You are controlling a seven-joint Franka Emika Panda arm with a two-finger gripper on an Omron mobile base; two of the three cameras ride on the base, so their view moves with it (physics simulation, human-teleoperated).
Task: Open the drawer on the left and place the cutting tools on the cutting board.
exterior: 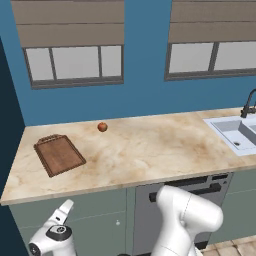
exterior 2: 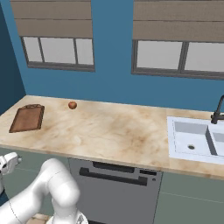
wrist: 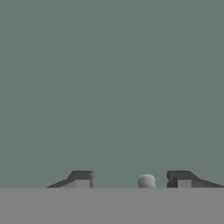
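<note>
The drawer's point(wrist: 112, 87) sage grey-green front stands shut, close ahead in the hand view. Its small white knob point(wrist: 146, 180) sits between the two dark fingertips of my gripper point(wrist: 131, 179), nearer the right fingertip point(wrist: 180, 178), with a gap on each side. The jaws are open around the knob. In the left base view my hand point(exterior: 64, 210) reaches at the drawer point(exterior: 95, 202) under the counter's left end. The cutting board point(exterior: 59, 155) point(exterior 2: 27, 118) lies bare on the counter's left part. The cutting tools are hidden.
A small orange-red ball point(exterior: 102, 127) point(exterior 2: 72, 105) lies on the marble counter behind the board. A dark grey panel with a black bar handle point(exterior: 145, 210) point(exterior 2: 113, 188) stands right of the drawer. A white sink point(exterior: 235, 132) point(exterior 2: 192, 140) with a black faucet point(exterior 2: 217, 111) is at the right.
</note>
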